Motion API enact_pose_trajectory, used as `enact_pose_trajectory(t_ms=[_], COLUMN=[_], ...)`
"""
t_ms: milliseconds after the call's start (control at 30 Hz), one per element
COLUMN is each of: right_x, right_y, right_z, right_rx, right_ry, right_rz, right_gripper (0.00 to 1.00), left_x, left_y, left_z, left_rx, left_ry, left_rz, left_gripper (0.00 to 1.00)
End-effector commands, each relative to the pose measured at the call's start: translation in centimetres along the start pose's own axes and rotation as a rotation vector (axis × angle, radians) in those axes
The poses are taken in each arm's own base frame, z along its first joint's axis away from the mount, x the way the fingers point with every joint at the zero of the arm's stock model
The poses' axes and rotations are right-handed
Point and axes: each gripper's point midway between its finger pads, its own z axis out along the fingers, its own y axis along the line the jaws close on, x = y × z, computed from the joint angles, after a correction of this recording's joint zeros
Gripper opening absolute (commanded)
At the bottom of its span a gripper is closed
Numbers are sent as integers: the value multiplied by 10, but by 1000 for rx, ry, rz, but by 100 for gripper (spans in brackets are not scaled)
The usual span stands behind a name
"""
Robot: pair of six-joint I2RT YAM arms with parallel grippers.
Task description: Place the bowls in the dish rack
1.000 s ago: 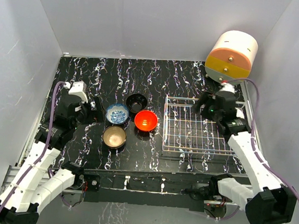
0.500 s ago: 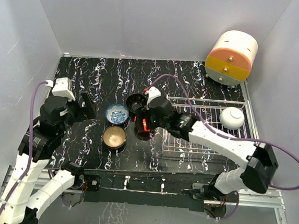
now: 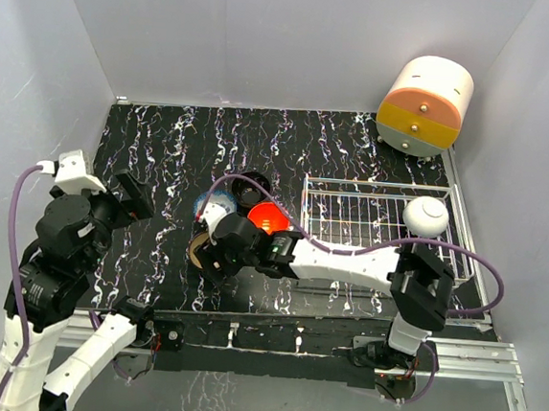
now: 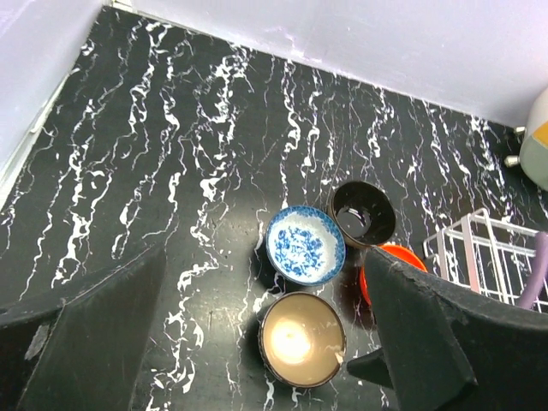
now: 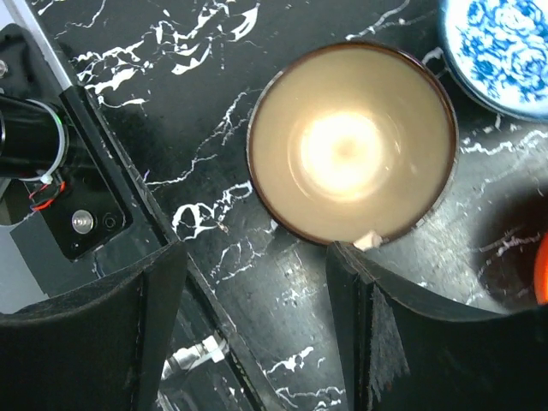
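While the right arm (image 3: 347, 260) lies low and long across the black marbled surface (image 3: 165, 138), reaching from its base toward the left, the left arm (image 3: 59, 244) stands folded and raised at the left side. The right pincer (image 5: 257, 257) is released, fingers spread with nothing between them. The left pincer (image 4: 267, 253) is likewise released and wide, held high above the surface. Well away from the right pincer, back along its own arm, sits the dish rack (image 3: 372, 185), which holds only the white bowl (image 3: 425, 216) in its far right corner. Just beyond the right pincer's fingertips rests the tan-gold bowl (image 5: 351, 141), one fingertip right at its rim; whether it touches I cannot tell. Further beyond stand the blue-and-white bowl (image 4: 306, 244), red-orange bowl (image 3: 269, 215) and black bowl (image 4: 362, 211), all upright on the surface, to the right of the left pincer.
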Motion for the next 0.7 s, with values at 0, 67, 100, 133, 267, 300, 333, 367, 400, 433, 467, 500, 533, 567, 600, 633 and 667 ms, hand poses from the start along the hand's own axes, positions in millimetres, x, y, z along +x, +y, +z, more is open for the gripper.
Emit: enact_pose_trajectory(t_ms=[0, 67, 100, 133, 267, 300, 333, 367, 400, 433, 467, 500, 533, 567, 600, 633, 667], right_x=[-51, -50, -49, -47, -38, -35, -34, -31, -29, -27, -25, -23, -21, -19, -17, -15, -13], right_y=[18, 19, 20, 22, 26, 26, 26, 25, 25, 25, 24, 22, 21, 19, 18, 17, 16], right_z=[7, 20, 26, 31, 52, 57, 59, 63, 66, 68, 70, 71, 74, 76, 78, 80, 81], right_rx=[-72, -78, -87, -95, -116, -116, -119, -117, -116, -113, -109, -104, -98, -91, -84, -77, -72], right_ry=[-148, -131, -122, -113, -74, -61, -58, -49, -43, -39, -35, -31, -27, -22, -16, -10, -6], right_rz=[-79, -102, -111, -118, -140, -142, -144, -145, -145, -145, -144, -144, -143, -143, -144, -144, -144], right_gripper=[68, 66, 65, 64, 61, 61, 61, 60, 60, 59, 59, 58, 58, 57, 54, 49, 48], left_x=[-19, -22, -22, -22, -19, -18, -17, -15, -14, -13, -13, -12, -11, -12, -11, -11, -12], left_y=[15, 18, 19, 20, 23, 24, 25, 26, 27, 28, 29, 29, 30, 31, 31, 31, 31], left_z=[-17, -21, -22, -23, -24, -25, -25, -25, -25, -25, -26, -26, -26, -27, -27, -27, -28], left_rx=[-46, -51, -55, -58, -68, -72, -74, -76, -79, -83, -86, -89, -91, -91, -93, -93, -92], left_ry=[-97, -117, -121, -122, -114, -112, -112, -110, -111, -108, -109, -108, -107, -109, -109, -111, -114], left_rz=[-31, -40, -41, -42, -40, -41, -41, -40, -39, -38, -38, -37, -36, -37, -37, -39, -41], left_gripper=[97, 97, 97, 97, 97, 97, 97, 97, 97, 97, 97, 97, 97, 97, 97, 97, 97])
